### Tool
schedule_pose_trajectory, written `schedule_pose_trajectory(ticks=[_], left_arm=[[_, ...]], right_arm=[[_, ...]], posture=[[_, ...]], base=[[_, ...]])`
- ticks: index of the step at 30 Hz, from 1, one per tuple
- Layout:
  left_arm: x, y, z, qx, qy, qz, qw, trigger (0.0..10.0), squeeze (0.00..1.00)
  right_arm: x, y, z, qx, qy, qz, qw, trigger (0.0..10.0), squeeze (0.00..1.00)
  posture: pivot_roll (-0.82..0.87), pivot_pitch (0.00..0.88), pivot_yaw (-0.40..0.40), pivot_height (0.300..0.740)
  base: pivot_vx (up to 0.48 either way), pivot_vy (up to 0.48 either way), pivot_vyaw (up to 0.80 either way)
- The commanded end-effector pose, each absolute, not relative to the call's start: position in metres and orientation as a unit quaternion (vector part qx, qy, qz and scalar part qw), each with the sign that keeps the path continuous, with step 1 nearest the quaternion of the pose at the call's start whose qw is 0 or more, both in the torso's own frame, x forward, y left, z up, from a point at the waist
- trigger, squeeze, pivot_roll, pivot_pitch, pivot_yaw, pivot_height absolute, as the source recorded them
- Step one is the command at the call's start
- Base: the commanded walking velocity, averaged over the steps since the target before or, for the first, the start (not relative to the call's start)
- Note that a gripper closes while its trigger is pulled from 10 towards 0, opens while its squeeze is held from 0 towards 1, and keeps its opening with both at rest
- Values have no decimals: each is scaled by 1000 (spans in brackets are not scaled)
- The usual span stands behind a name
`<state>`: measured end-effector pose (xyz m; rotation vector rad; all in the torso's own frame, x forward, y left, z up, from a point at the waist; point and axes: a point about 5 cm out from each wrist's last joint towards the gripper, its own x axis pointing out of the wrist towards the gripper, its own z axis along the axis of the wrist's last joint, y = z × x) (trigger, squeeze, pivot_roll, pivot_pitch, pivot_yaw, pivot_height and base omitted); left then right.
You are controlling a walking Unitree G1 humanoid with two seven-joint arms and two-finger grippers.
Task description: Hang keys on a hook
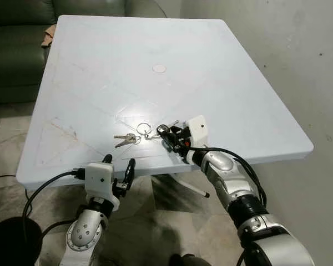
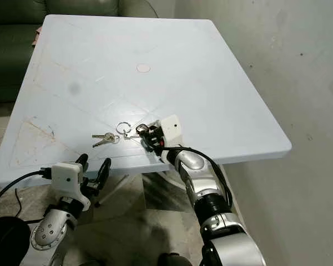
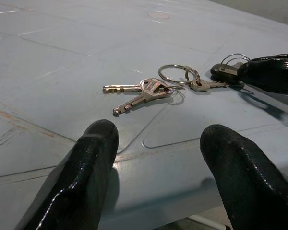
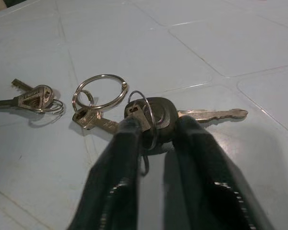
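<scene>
Near the front edge of the white desk, the keys lie flat in a loose chain: two silver keys on a small ring at the robot's left, a larger ring in the middle, then a black-headed key with its silver blade pointing away.

Hidden or unclear:
- The near part of the black-headed key is covered by the right gripper.
- Stamped lettering on the silver key heads is too small to read.
- A sofa behind the desk is cut off by the frame edge.

Fingers:
- Right gripper: fingers nearly closed, pinching the black key head and its thin ring between them, tips resting at desk level.
- Left gripper: fingers spread wide apart, holding nothing. They sit at the front desk edge, pointing toward the two silver keys, well short of them.

A round white cap marks the desk centre. Tiled floor lies below.
</scene>
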<state>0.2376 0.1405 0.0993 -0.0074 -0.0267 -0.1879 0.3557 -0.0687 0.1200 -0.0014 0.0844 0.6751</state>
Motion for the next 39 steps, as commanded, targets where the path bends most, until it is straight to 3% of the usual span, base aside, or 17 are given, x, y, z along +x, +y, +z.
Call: schedule_pose_trajectory(ticks=[1, 17, 33, 34, 36, 39], left_arm=[[237, 141, 103, 2, -18, -93, 996, 10000, 0], [241, 143, 105, 6, -23, -89, 996, 10000, 0], [261, 146, 113, 15, -42, -88, 995, 10000, 0], [262, 147, 114, 11, -44, -84, 995, 10000, 0], [266, 149, 117, 3, -49, -78, 996, 10000, 0], [273, 154, 125, -8, -63, -65, 996, 10000, 0]], right_arm=[[357, -71, 121, -1, 41, 328, 944, 0, 0], [358, -71, 127, 28, 27, 317, 948, 0, 0], [361, -102, 156, 113, -25, 240, 964, 0, 0], [360, -104, 160, 117, -38, 238, 963, 9451, 0], [359, -108, 167, 123, -60, 237, 962, 10000, 0], [352, -114, 182, 109, -129, 244, 955, 10000, 0]], posture=[[10, 185, -91, 740], [13, 164, -85, 740], [-15, 104, -72, 740], [-17, 97, -72, 740], [-21, 91, -72, 740], [-23, 81, -73, 740]], base=[[0, 0, 0], [0, 0, 0], [0, 0, 0], [0, 0, 0], [0, 0, 0], [0, 0, 0]])
